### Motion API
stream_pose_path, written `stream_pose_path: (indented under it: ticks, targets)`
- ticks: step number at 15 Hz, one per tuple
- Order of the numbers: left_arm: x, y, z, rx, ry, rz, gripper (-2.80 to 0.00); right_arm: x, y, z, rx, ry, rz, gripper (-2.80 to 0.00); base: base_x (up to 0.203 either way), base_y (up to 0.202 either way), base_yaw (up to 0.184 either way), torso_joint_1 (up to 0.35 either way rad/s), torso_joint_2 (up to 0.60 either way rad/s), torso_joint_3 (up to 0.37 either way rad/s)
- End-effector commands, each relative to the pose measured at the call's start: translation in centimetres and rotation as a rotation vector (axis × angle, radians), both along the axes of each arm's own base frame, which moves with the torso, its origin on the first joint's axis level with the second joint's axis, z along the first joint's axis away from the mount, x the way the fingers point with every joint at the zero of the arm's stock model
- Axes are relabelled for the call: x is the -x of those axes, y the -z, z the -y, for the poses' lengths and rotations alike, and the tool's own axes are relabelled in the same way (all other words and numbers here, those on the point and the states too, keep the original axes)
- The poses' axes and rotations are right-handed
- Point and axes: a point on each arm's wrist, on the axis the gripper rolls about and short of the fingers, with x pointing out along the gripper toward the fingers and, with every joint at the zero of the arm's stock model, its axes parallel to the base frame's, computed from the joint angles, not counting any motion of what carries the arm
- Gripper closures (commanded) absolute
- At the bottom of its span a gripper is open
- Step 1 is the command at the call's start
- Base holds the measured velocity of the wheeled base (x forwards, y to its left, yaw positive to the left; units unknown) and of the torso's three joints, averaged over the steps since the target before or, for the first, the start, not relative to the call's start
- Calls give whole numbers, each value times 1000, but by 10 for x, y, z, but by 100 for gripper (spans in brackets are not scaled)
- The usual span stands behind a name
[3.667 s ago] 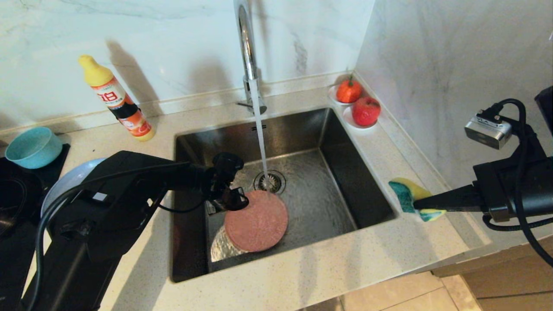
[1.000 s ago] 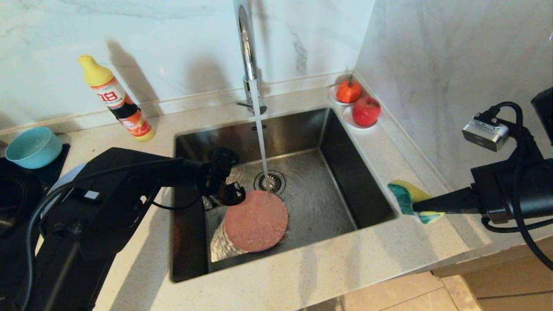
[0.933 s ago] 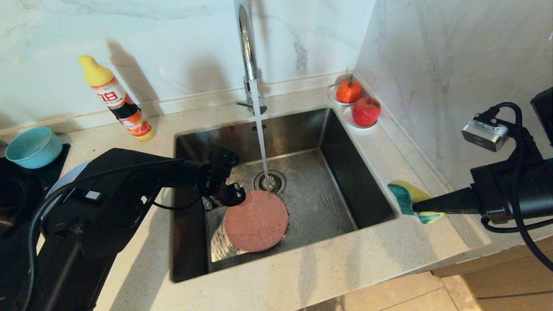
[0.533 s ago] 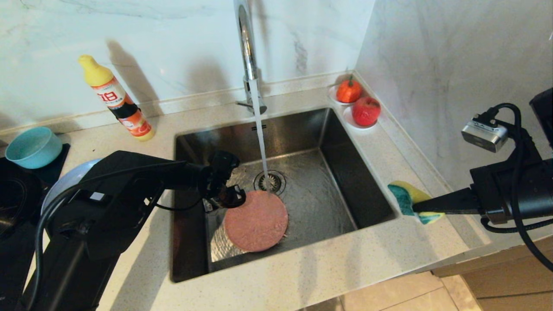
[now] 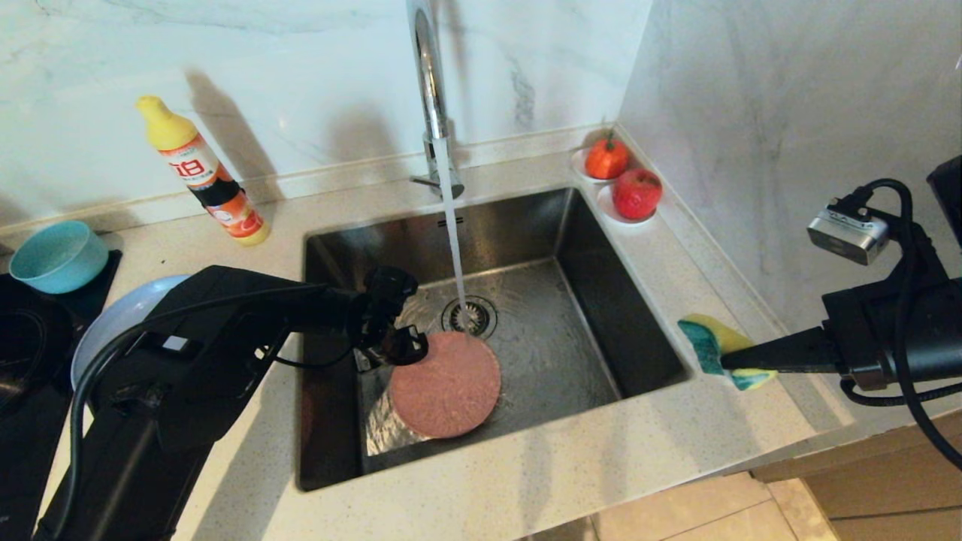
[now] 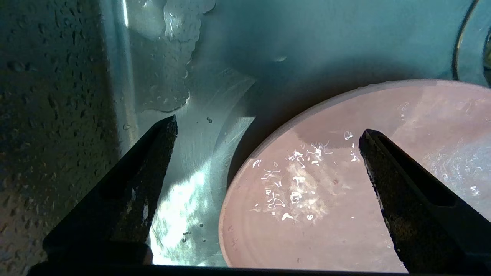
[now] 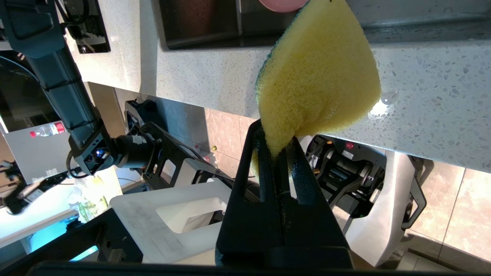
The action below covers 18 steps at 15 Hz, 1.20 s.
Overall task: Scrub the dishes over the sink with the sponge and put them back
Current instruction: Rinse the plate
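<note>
A pink plate (image 5: 445,385) lies wet on the floor of the steel sink (image 5: 571,248), near the drain. My left gripper (image 5: 392,344) hangs open just above the plate's left rim. In the left wrist view, one of the fingers (image 6: 145,168) is over bare sink floor and the other is over the pink plate (image 6: 307,214); nothing is held in the left gripper (image 6: 268,126). My right gripper (image 5: 725,359) hovers over the counter right of the sink, shut on the yellow-green sponge (image 5: 710,340). The sponge (image 7: 318,76) bulges out of the right gripper (image 7: 276,142). A teal bowl (image 5: 56,255) and a pale plate (image 5: 113,323) sit at the left.
Water runs from the chrome tap (image 5: 430,83) onto the drain (image 5: 470,315). A detergent bottle (image 5: 203,173) leans on the back counter. Two saucers with red fruit (image 5: 624,180) stand in the back right corner. A black hob (image 5: 15,338) lies at the far left.
</note>
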Motion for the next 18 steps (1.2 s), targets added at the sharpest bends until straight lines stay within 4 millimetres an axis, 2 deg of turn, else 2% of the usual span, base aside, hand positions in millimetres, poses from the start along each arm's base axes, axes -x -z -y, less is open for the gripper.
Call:
stream_pose_path:
  ticks: [1,10,18]
  targets:
    - [0,6,0,-4,-6,-16,-280,1,0,0,-3,-3,-3,0,0,0,0,0,0,0]
    - [0,23,-1,-31,-19,-45,-280,-2,4,-1,0,-4,-17,0,0,0,0,0,0,0]
    - [0,24,-1,-34,-22,-47,-280,-2,4,-1,0,-4,-19,0,0,0,0,0,0,0]
